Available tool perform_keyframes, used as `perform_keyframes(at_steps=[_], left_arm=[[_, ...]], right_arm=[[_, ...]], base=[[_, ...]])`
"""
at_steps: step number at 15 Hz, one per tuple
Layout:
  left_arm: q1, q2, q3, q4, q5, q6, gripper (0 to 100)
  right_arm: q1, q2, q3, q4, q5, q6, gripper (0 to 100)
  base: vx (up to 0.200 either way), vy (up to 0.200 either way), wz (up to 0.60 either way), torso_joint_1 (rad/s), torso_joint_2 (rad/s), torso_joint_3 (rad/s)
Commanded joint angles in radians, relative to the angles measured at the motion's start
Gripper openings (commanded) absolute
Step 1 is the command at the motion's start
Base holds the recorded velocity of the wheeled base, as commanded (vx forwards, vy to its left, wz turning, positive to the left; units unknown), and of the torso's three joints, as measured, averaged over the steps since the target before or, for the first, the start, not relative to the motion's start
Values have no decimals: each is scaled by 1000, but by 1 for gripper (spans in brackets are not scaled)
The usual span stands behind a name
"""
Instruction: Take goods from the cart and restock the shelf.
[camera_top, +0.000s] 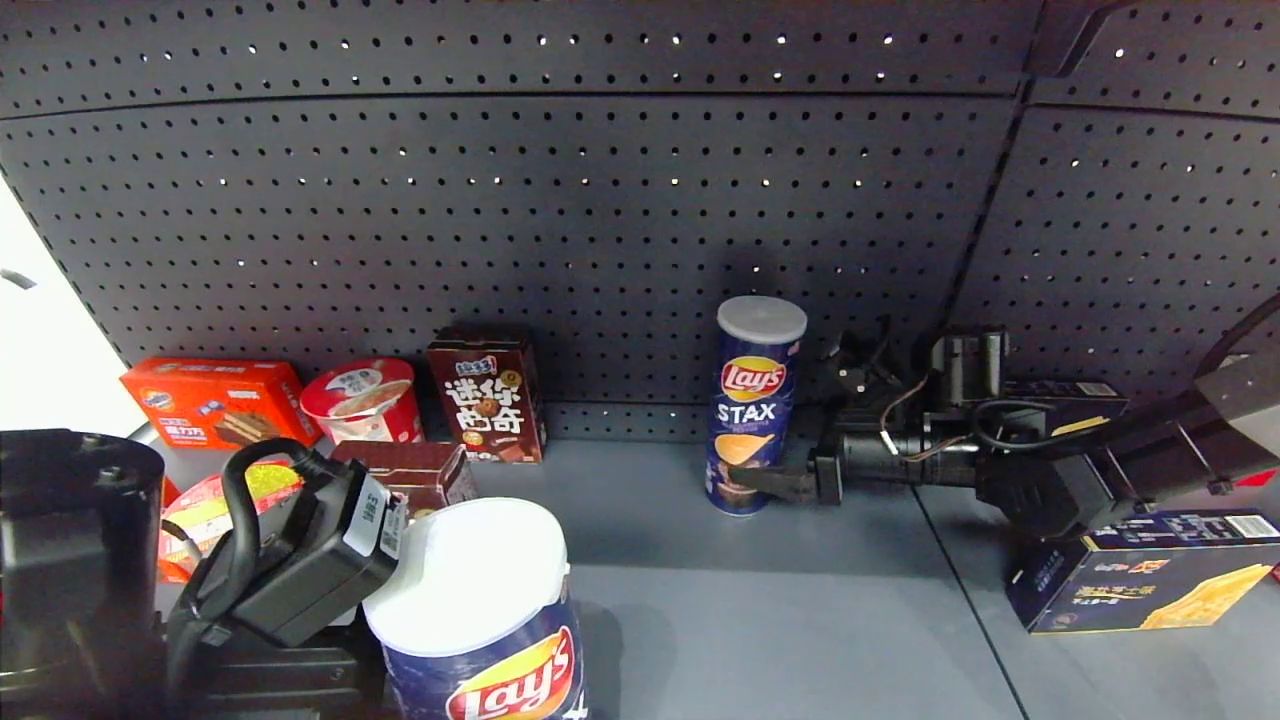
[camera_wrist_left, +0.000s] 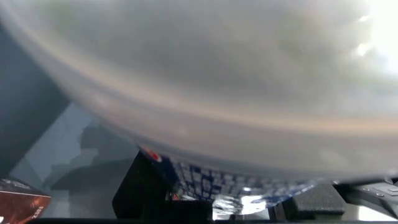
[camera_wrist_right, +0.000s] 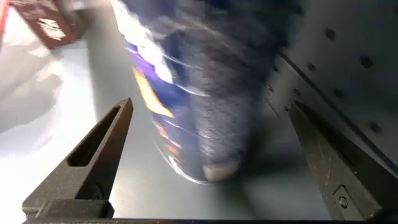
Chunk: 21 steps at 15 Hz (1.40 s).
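A chip can (camera_top: 757, 410) stood upright on the shelf (camera_top: 760, 620), a little toward 3 o'clock from the middle and close to the pegboard back (camera_top: 600, 220). The right end effector (camera_wrist_right: 211, 106) lay level at the can's 3 o'clock side, wide open, with one finger in front of the can and one behind it. In the right wrist view there was a gap between each finger and the can.

At 7 o'clock in the head view, the left end effector (camera_wrist_left: 227, 196) seemed to be closed on a second chip can (camera_top: 480, 620), which was upright with its white lid uppermost. The lid hid most of the fingers, so the grip was hard to judge.

At 10 o'clock, along the back of the shelf, stood an orange box (camera_top: 215, 400), a red noodle cup (camera_top: 360, 400) and a brown box (camera_top: 487, 403). A low brown box (camera_top: 405, 472) lay just in front of them. At 4 o'clock a blue box (camera_top: 1150, 575) lay flat, well apart from the chip can.
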Motion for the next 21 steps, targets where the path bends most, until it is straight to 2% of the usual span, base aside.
perform_keyframes(at_steps=[1, 8, 9, 13, 19, 21], left_arm=[[0, 0, 5, -1, 0, 0, 0], [12, -2, 6, 1, 0, 0, 0], [18, -2, 6, 1, 0, 0, 0], [18, 0, 9, 1, -2, 0, 0], [18, -5, 66, -28, 0, -2, 0], [20, -9, 57, -28, 0, -2, 0]], right_arm=[[10, 11, -8, -2, 2, 0, 100], [59, 132, -134, -20, 44, 6, 100], [62, 132, -134, -25, 53, 7, 0], [57, 86, -82, -26, 50, 7, 0], [65, -61, 47, -23, 47, 9, 0], [82, -187, 168, -20, -5, 15, 0]], base=[[0, 0, 0, 0, 0, 0], [0, 0, 0, 0, 0, 0], [0, 0, 0, 0, 0, 0], [0, 0, 0, 0, 0, 0], [0, 0, 0, 0, 0, 0], [0, 0, 0, 0, 0, 0]])
